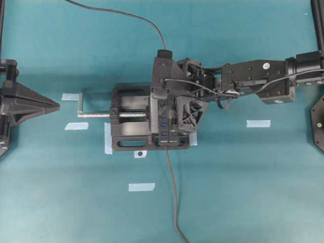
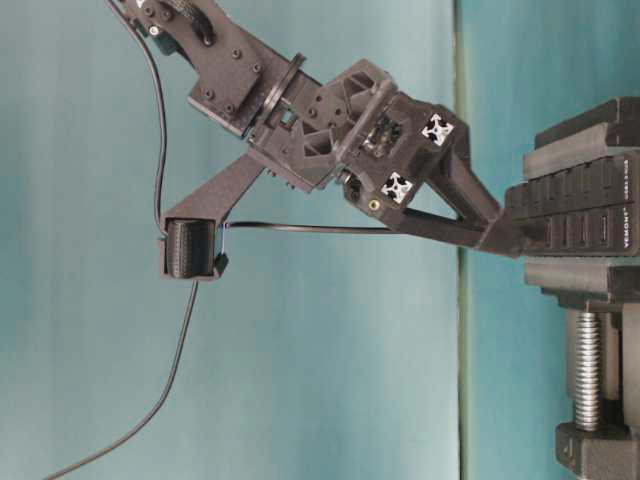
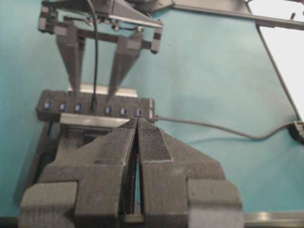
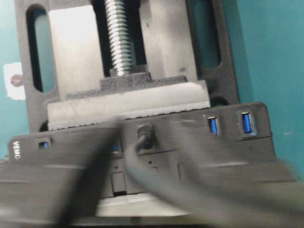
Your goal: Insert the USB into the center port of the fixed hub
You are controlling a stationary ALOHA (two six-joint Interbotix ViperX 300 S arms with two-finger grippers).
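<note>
The fixed hub is clamped in the vise and shows a row of blue slots. The USB sits plugged into the hub's center port, its thin cable rising away. My right gripper is open above the hub, one finger on each side of the plug and neither touching it. In the right wrist view those fingers are motion-blurred. My left gripper rests shut and empty far left of the vise; its fingertips meet.
The black vise has a silver screw crank pointing left. The hub's thicker grey cable runs toward the front edge. Several tape strips lie on the teal table. The USB cable trails to the back.
</note>
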